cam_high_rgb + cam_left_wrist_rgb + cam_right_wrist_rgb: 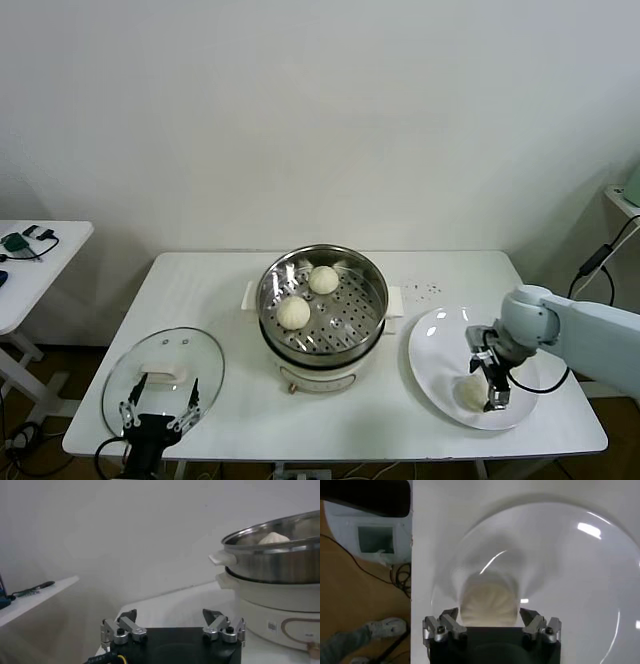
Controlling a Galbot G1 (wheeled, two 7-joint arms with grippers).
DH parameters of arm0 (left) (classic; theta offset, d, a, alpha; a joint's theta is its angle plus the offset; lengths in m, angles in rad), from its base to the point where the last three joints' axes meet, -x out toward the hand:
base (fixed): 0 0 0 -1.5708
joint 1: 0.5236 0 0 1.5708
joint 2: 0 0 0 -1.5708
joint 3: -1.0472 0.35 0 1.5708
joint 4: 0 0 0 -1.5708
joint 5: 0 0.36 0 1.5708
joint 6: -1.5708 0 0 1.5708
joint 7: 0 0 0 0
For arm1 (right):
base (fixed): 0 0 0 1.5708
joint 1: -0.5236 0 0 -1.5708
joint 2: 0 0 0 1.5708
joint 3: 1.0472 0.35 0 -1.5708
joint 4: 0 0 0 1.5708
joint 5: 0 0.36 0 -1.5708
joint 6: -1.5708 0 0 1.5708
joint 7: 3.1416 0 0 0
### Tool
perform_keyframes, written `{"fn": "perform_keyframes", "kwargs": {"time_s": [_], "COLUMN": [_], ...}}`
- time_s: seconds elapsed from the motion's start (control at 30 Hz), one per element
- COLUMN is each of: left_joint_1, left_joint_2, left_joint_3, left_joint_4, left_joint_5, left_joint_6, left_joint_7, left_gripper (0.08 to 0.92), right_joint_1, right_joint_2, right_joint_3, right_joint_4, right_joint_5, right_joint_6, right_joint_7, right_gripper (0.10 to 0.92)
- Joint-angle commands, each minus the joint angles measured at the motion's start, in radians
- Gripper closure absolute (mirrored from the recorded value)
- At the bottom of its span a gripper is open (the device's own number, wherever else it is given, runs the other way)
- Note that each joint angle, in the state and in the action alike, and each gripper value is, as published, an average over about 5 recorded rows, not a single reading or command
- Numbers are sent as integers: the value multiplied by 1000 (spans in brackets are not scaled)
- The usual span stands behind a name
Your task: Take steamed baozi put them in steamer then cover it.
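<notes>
Two baozi (293, 312) (323, 279) lie in the steel steamer (375, 300) on its white cooker base at mid-table. A third baozi (472, 392) rests on the white plate (440, 345) at the right. My right gripper (485, 392) is down on that plate, open, with one finger on each side of this baozi (487, 602) and only slim gaps left; the right wrist view shows the gripper (489, 614) straddling it. The glass cover (170, 350) lies flat at the front left. My left gripper (160, 397) hangs open and empty at the cover's near edge.
The left wrist view looks across the table past the left gripper (170, 615) to the steamer (280, 560), with a baozi (273, 537) showing above its rim. A side table (40, 260) with cables stands at the far left. The plate sits close to the table's right front corner.
</notes>
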Motion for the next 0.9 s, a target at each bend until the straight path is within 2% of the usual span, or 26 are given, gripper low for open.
{"fn": "perform_keyframes", "kwargs": {"time_s": [0.03,0.27,0.43,0.63,0.9], "left_joint_1": [-1,-2,-2,-1,-10], "left_joint_2": [2,5,10,11,13], "left_joint_3": [2,4,6,7,18], "left_joint_4": [3,1,-4,-7,-10], "left_joint_5": [1,1,2,9,20], "left_joint_6": [0,3,6,10,15], "left_joint_7": [0,0,1,1,-1], "left_gripper": [177,177,177,177,177], "right_joint_1": [-21,62,290,649,778], "right_joint_2": [12,19,64,199,341], "right_joint_3": [10,-24,-116,-292,-274], "right_joint_4": [-13,-11,-20,-20,13], "right_joint_5": [-13,-9,-63,-118,-240], "right_joint_6": [3,54,275,566,811], "right_joint_7": [0,-5,-56,-79,-90], "right_gripper": [284,340,346,345,346]}}
